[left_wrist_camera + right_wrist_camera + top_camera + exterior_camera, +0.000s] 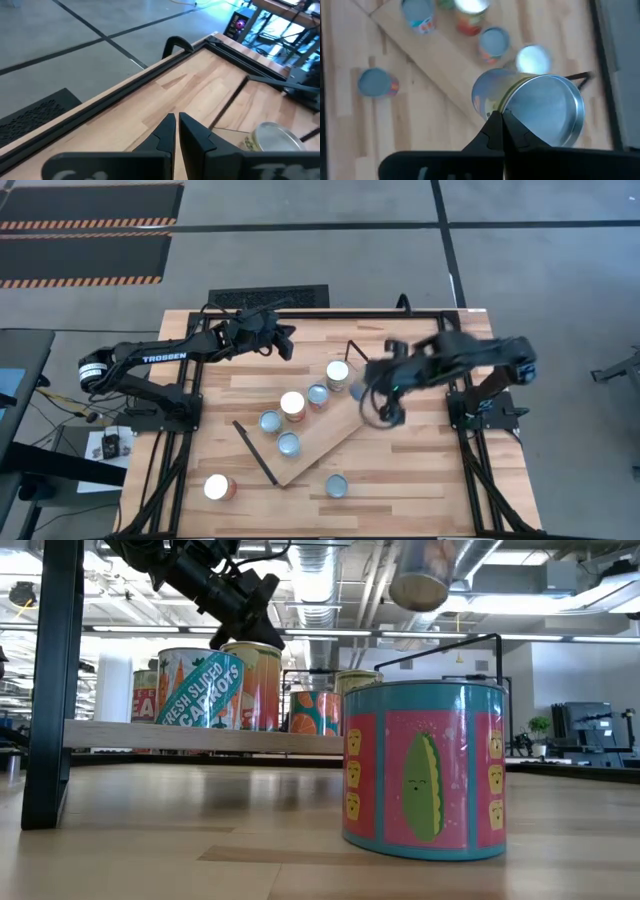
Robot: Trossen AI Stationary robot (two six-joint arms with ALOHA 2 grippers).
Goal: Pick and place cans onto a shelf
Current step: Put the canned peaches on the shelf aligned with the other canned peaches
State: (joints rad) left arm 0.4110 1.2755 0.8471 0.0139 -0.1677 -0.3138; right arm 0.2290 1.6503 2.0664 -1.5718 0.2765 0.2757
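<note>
Five cans on shelf, two on table, right gripper clamping another, left gripper closed empty

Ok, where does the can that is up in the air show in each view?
High view: the lifted can, right of centre, over the shelf's far end.
Low view: top edge, right of centre.
Left wrist view: absent; left end effector idles, shut.
Right wrist view: centre, pinched by the shut right end effector.
Shared landmark: the shelf.
</note>
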